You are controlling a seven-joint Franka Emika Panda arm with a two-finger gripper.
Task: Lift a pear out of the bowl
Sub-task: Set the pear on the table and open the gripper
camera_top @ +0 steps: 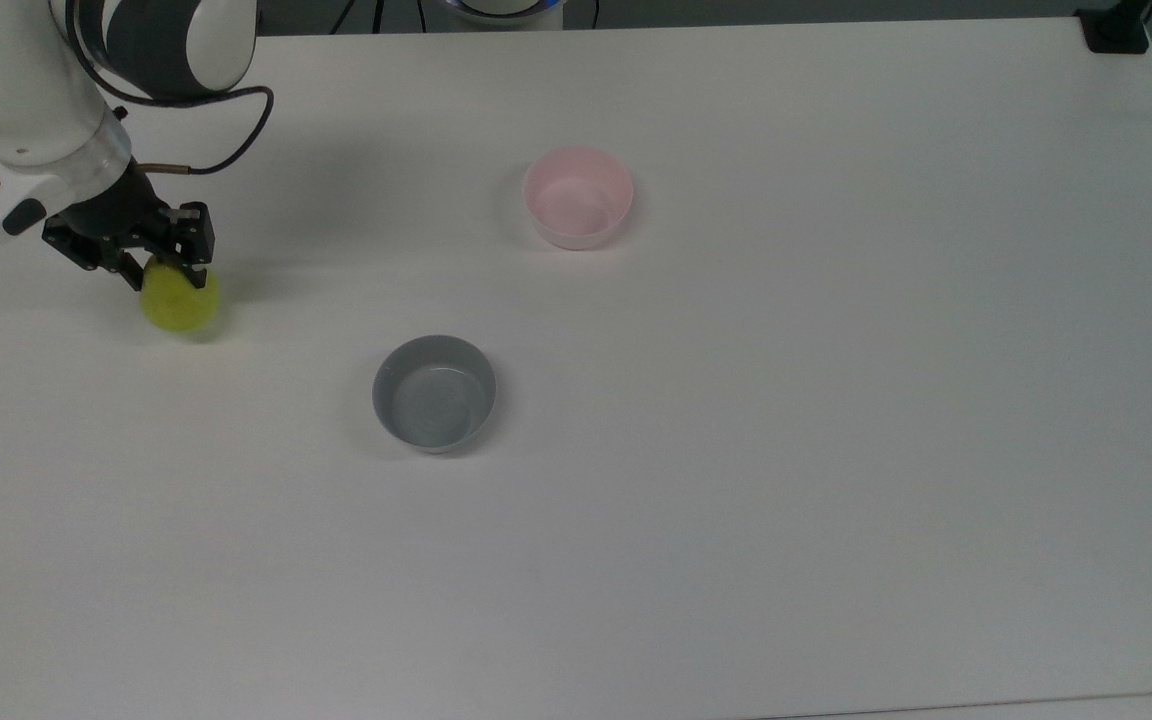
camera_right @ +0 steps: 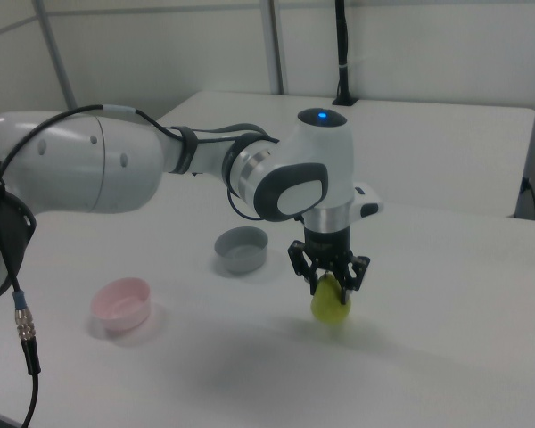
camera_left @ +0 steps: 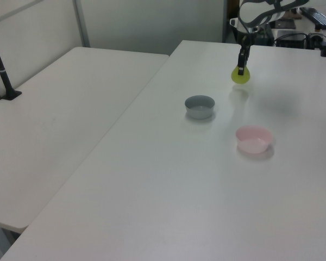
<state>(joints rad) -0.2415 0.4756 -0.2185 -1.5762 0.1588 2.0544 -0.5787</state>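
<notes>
A yellow-green pear (camera_top: 179, 300) (camera_left: 240, 76) (camera_right: 330, 305) hangs just above the white table near the top view's left edge, or rests on it; I cannot tell which. My gripper (camera_top: 158, 268) (camera_right: 332, 281) is shut on the pear's narrow top, pointing straight down. The pale pink bowl (camera_top: 577, 197) (camera_left: 254, 139) (camera_right: 122, 302) stands empty, far to the right of the pear in the top view.
A grey bowl (camera_top: 434, 392) (camera_left: 199, 106) (camera_right: 242, 249) stands empty to the right of the pear and a little nearer the bottom in the top view. A second white table (camera_left: 60, 109) adjoins on the left view's left, with a black post (camera_left: 1, 65).
</notes>
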